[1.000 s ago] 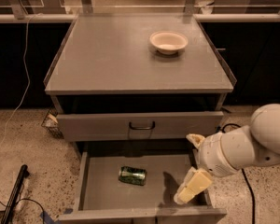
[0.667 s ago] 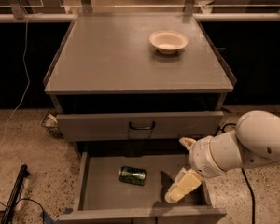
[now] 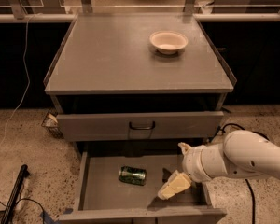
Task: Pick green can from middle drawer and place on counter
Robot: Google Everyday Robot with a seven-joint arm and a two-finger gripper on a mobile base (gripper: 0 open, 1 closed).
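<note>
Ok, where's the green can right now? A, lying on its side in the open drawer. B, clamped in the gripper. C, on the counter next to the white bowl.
A: the green can lies on its side on the open drawer floor, apart from the open gripper hovering over the drawer's right side.

Nothing readable is showing anywhere in this shot. The green can (image 3: 132,175) is lying on its side on the floor of the open drawer (image 3: 102,190), and its shiny skin is giving up no brand or lettering that can be made out. The counter (image 3: 112,55) and the white bowl (image 3: 168,41) are showing plain surfaces. The gripper (image 3: 172,171) is hovering over the drawer's right side, apart from the can, fingers spread, bearing no legible mark.
</note>
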